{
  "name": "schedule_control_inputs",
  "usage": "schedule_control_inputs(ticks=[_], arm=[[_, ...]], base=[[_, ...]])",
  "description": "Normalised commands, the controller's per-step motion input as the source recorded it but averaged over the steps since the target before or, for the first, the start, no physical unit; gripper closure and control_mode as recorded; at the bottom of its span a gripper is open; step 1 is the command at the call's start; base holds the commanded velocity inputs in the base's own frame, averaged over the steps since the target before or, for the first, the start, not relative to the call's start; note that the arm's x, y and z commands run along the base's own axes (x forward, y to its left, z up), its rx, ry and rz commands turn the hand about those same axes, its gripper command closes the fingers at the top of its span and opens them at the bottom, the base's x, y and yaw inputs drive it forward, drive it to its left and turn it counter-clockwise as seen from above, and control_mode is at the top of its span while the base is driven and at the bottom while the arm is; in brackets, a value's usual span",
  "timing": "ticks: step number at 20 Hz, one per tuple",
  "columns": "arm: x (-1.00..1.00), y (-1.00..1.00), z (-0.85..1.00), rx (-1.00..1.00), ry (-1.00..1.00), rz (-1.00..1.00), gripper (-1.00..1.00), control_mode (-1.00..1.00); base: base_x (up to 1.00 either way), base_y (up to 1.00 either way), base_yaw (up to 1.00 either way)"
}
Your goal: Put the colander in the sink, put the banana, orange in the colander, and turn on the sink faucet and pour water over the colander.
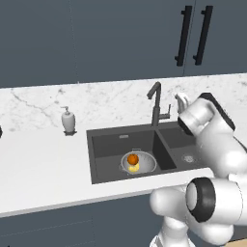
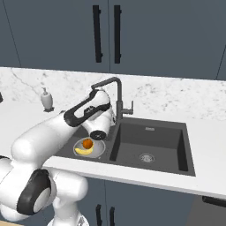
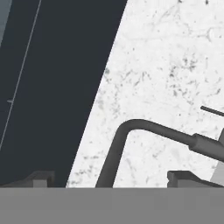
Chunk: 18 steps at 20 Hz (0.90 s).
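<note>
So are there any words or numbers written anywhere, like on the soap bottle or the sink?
None can be read.
Soap bottle: plain white, no label.
Sink: a small pale mark on its back wall, too small to read.
Faucet and cupboard doors: no writing.

Dark grey sink [image 1: 103, 147], yellow banana [image 2: 84, 151]
</note>
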Motion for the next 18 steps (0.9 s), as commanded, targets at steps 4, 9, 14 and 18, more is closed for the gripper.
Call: schedule_control_inputs(ticks=[4,9,14,18], arm=[[-0.45,-0.68,0.11,-0.05,0.26,-0.1,-1.0,-1.0],[-0.07,-0.69,0.0,-0.25,0.43,-0.08,-1.0,-1.0],[0.0,-0.63,-0.06,-0.11,0.7,-0.01,-1.0,-1.0],[-0.1,-0.54,-0.12,0.02,0.58,0.05,-1.0,-1.0]], base=[[0.0,0.0,0.0],[0.0,0.0,0.0],[0.0,0.0,0.0],[0.0,0.0,0.0]])
